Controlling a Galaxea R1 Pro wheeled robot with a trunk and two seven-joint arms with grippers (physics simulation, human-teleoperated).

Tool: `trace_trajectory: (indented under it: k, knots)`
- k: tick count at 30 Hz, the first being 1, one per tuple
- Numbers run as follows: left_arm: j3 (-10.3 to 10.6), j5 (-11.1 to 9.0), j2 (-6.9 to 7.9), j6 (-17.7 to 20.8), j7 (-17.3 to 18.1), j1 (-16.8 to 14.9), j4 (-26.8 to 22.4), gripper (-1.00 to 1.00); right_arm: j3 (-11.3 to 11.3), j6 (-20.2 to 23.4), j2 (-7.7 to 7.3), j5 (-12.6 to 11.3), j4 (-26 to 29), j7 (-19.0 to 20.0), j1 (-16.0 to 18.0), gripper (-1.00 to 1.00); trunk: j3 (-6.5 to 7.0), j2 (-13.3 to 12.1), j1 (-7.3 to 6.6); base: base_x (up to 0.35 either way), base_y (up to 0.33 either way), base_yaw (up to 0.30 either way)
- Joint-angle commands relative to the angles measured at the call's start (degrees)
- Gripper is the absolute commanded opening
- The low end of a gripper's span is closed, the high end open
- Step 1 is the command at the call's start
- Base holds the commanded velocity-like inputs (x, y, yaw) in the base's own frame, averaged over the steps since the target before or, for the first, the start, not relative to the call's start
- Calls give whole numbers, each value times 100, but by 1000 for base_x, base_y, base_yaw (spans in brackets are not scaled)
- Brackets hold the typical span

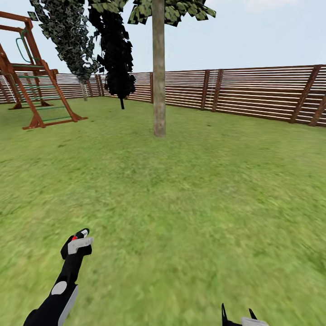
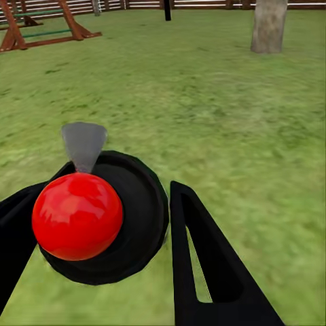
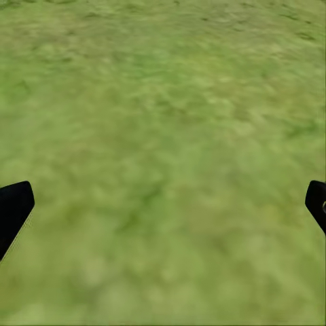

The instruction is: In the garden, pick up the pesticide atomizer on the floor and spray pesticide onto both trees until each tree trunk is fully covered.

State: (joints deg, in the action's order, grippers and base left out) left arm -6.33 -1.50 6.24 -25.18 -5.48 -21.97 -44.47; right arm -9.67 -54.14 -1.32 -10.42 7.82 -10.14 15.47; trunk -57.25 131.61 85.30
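Green blurry grass lawn (image 1: 181, 203) is seen across the garden, bounded by a brown horizontal-slat wooden fence (image 1: 253, 93). With the pale grey-beige straight tree trunk (image 1: 158, 72) taken as landmark, a reddish-brown wooden play frame with green rungs (image 1: 34, 81) is placed far to its left, by the fence. Between frame and trunk, nearer the fence, two trees with jagged dark green-black foliage (image 1: 113, 45) are seen. Well in front of the trunk and to its left, the left claw (image 1: 78, 242) is closed on the black pesticide atomizer with a red ball top and grey nozzle (image 2: 102, 214), which is held above the grass with the nozzle aimed toward the lawn before the trunk. In front and to the right of the trunk, the right claw (image 1: 239, 317) is held open over bare grass, its black fingertips (image 3: 13, 210) spread wide.
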Motion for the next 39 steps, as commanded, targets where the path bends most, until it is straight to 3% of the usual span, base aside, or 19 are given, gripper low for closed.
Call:
trace_trajectory:
  k: [1,39]
  knots:
    - [0,1,0,1,3,0,-1,-100,0,0,0,-2,0,2,0,100,0,0,0,342,0,0]
    - [5,9,-4,-4,3,0,-9,-100,0,0,0,0,0,4,0,100,0,0,0,342,0,0]
